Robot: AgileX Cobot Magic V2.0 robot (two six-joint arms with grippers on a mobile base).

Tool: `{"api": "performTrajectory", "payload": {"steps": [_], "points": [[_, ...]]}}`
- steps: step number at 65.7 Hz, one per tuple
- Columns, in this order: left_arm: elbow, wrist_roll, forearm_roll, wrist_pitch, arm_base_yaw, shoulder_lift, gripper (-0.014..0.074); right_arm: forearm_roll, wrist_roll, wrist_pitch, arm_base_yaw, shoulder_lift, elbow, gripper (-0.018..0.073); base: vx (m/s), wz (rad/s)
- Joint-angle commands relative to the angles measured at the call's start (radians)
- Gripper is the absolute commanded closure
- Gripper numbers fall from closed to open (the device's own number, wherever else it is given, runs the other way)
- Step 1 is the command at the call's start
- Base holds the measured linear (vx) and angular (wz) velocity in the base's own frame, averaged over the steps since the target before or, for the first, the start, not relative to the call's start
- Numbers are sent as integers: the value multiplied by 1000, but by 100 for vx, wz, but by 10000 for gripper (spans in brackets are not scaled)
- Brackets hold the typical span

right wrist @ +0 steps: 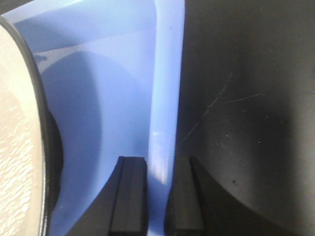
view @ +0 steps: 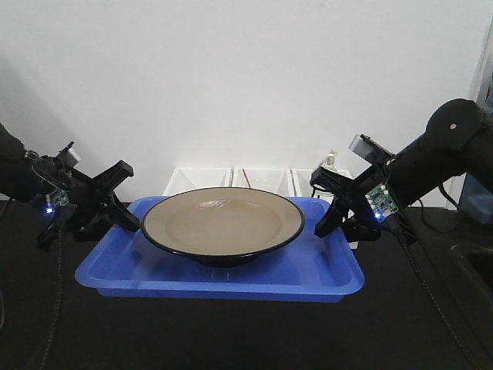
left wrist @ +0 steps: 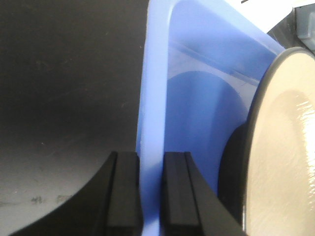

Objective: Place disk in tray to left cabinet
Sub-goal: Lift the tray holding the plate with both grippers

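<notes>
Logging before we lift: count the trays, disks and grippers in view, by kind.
tray: 1
disk: 1
grippers: 2 (left gripper, right gripper, each clamped on the tray rim)
Total: 4

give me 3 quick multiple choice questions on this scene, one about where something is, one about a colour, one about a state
1. Where does the disk sit?
A in the tray
B on the floor
C on a cabinet shelf

2. What colour is the tray?
A white
B blue
C green

3. How do the left arm's jaws stand?
A wide open over the disk
B shut on the tray's rim
C shut on the disk's rim

Answers:
1 A, the tray's rim surrounds the disk.
2 B, it is blue in all three views.
3 B, the left wrist view shows the rim pinched between them.
</notes>
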State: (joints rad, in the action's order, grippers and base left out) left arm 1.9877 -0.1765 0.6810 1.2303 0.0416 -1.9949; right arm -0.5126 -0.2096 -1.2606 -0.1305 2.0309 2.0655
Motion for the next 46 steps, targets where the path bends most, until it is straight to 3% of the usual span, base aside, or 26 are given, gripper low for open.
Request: {"api": "performTrajectory", "payload": {"steps": [1, 46], "points": [[40, -24, 219, 25, 35, 70, 597, -204, 4, 37, -29, -72, 39, 564, 0, 0], [40, -24, 219, 25, 35, 70, 597, -203, 4, 38, -31, -72, 39, 564, -3, 0]]}}
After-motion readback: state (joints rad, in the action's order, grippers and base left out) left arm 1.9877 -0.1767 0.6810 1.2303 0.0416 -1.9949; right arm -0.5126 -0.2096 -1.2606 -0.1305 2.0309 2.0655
